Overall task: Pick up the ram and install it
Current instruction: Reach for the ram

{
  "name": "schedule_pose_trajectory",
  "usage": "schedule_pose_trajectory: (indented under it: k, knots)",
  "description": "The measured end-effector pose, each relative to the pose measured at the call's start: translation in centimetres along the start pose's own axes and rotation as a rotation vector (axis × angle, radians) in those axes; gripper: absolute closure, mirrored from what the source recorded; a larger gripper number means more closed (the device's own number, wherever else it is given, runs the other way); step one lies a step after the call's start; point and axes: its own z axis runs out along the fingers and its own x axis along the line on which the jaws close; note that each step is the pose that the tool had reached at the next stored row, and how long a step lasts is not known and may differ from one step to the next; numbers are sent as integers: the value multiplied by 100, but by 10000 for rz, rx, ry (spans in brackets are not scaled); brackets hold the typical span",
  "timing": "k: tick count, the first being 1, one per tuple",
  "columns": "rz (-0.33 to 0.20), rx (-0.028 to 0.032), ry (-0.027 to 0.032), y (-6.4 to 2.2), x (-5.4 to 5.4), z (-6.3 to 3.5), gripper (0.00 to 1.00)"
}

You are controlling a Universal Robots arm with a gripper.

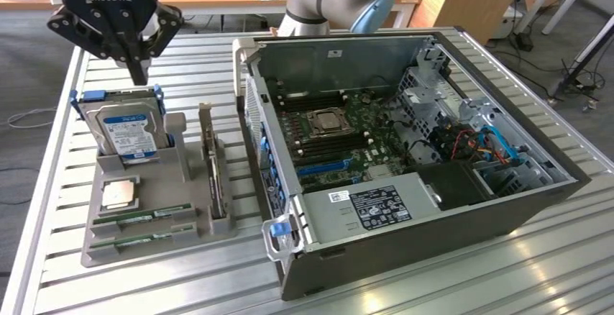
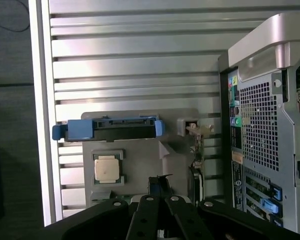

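Two ram sticks lie flat in the front slots of the grey parts tray [image 1: 106, 254]: one ram [image 1: 144, 216] and a second ram [image 1: 142, 240] just in front of it. Both are narrow and green with white labels. My gripper [image 1: 139, 76] hangs high above the tray's back end, over the hard drive, well apart from both sticks. Its fingers are shut with nothing between them. In the wrist view the shut gripper [image 2: 159, 182] points down at the tray [image 2: 140, 160].
A blue-labelled hard drive [image 1: 126, 131] stands upright in the tray, and a silver CPU [image 1: 119, 194] lies behind the ram sticks. A card [image 1: 213, 167] stands on edge. The open computer case [image 1: 499, 207] lies on the exterior view's right, its motherboard [image 1: 360, 153] exposed.
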Motion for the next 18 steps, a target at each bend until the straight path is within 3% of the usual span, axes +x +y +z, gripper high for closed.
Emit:
schedule_pose_trajectory:
  k: [18]
  knots:
    - [1, 0, 0, -167, 38, -8, 89]
